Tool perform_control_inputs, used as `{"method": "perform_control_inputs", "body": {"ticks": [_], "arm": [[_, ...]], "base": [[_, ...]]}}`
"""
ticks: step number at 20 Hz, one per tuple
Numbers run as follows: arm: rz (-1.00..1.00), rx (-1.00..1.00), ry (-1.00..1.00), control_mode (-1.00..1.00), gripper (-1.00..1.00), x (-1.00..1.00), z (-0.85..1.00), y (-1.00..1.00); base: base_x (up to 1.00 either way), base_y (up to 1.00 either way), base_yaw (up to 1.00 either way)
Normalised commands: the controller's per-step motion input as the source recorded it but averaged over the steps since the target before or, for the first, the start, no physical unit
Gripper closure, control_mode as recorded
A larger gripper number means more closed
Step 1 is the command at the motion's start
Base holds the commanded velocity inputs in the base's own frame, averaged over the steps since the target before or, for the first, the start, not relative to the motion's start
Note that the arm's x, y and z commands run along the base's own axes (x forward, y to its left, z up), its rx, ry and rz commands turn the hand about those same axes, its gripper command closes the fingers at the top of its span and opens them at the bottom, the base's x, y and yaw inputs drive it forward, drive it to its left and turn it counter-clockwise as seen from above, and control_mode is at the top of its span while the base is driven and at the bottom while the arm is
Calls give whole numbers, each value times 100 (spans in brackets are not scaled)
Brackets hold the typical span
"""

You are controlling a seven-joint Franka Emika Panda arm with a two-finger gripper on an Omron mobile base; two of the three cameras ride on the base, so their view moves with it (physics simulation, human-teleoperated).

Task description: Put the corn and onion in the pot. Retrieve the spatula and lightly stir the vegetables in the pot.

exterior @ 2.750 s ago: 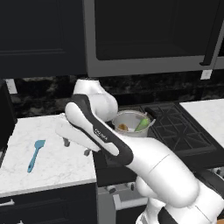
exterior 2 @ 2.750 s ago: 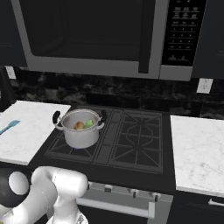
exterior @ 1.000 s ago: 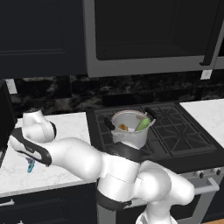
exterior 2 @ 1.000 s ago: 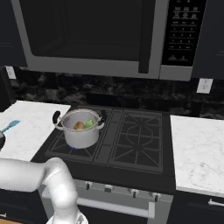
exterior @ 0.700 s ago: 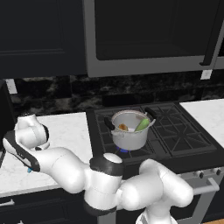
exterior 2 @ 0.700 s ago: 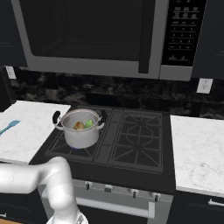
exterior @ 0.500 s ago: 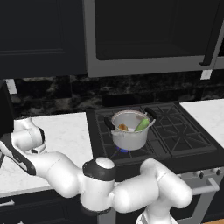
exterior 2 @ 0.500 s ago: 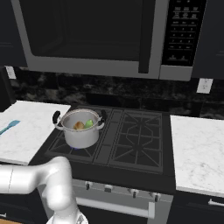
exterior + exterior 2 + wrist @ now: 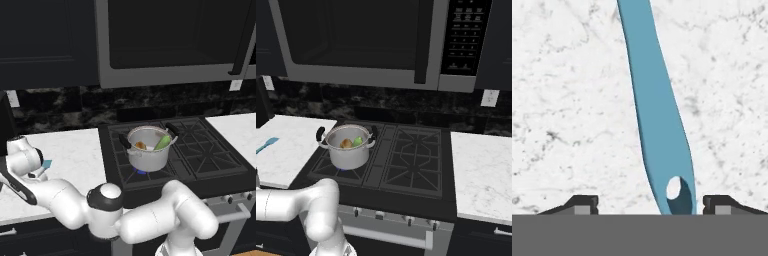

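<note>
- Two dark fingertips of the gripper (image 9: 647, 205) stand spread, one on each side of the spatula (image 9: 654, 115), with bare marble showing between each tip and the handle; neither tip touches it.
- Compared with a second ago, the arm has swung further down and left over the white marble tabletop (image 9: 75, 150), and its wrist now covers less of the utensil in the left base view.
- In that view just a small teal corner of the spatula (image 9: 47, 163) peeks out beside the wrist; the gripper itself is hidden behind the arm.
- Seen from the right base, the spatula (image 9: 267, 145) is cut off by the left edge.
- Straight ahead of the gripper, the spatula lies flat on the tabletop: slim, light blue, with a hanging hole in the handle end right between the tips; its blade runs out of the hand view.
- Well away from the gripper, the steel pot (image 9: 348, 147) sits on the stove (image 9: 401, 155), holding the corn (image 9: 358, 141) and the onion (image 9: 346, 144).
</note>
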Motion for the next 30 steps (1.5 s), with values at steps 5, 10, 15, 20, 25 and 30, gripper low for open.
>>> {"method": "perform_control_inputs", "body": {"ticks": [5, 10, 15, 20, 25, 30], "arm": [[0, 0, -7, -100, 100, 0, -39, -22], [2, 0, -6, -100, 100, 0, -33, -44], [-1, 1, 0, -100, 100, -25, 9, -2], [0, 7, -10, -100, 100, -77, 98, -7], [0, 24, -5, -100, 100, -68, 100, -39], [-1, 31, 0, -100, 100, -46, 80, -83]], "base": [[0, 0, 0], [0, 0, 0], [0, 0, 0], [0, 0, 0], [0, 0, 0], [0, 0, 0]]}}
